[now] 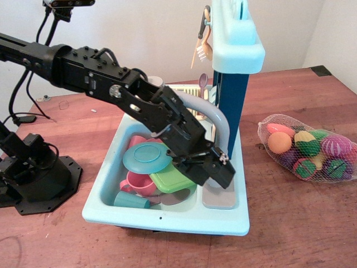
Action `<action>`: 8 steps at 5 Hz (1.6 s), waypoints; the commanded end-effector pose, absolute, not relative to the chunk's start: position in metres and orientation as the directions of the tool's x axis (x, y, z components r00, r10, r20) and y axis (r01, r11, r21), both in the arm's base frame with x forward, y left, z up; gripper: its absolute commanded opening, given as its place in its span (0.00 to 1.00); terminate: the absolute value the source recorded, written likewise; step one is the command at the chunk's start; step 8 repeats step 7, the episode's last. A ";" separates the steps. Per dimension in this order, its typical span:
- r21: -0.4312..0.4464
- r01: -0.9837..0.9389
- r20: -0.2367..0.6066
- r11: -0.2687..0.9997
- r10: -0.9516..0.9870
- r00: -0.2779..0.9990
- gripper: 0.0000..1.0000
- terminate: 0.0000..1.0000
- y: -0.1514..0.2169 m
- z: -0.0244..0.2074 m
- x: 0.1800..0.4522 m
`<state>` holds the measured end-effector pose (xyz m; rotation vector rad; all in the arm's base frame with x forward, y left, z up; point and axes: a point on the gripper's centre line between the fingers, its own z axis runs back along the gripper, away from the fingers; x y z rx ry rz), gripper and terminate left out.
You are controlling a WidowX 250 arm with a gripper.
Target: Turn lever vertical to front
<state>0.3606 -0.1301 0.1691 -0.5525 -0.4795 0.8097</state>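
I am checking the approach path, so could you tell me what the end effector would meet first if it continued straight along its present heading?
The end effector points down and to the right, so the flat grey plate on the sink's right side looks like the first contact. Depth is unclear from this single view, and the lever itself is hidden.

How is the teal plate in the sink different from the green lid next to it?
The teal plate is round, while the green lid is squarish with rounded corners. The plate sits higher, propped on other dishes and overlapping the lid's edge; the lid lies lower, partly under the black tool. The plate is blue-green, the lid lime. Both lie in the pale blue sink.
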 end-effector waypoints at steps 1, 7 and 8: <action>-0.577 -0.596 0.154 0.558 0.792 0.591 1.00 0.00 -0.111 0.154 0.338; -0.527 -0.609 0.130 0.592 0.765 0.631 1.00 1.00 -0.101 0.175 0.271; -0.527 -0.609 0.130 0.592 0.765 0.631 1.00 1.00 -0.101 0.175 0.271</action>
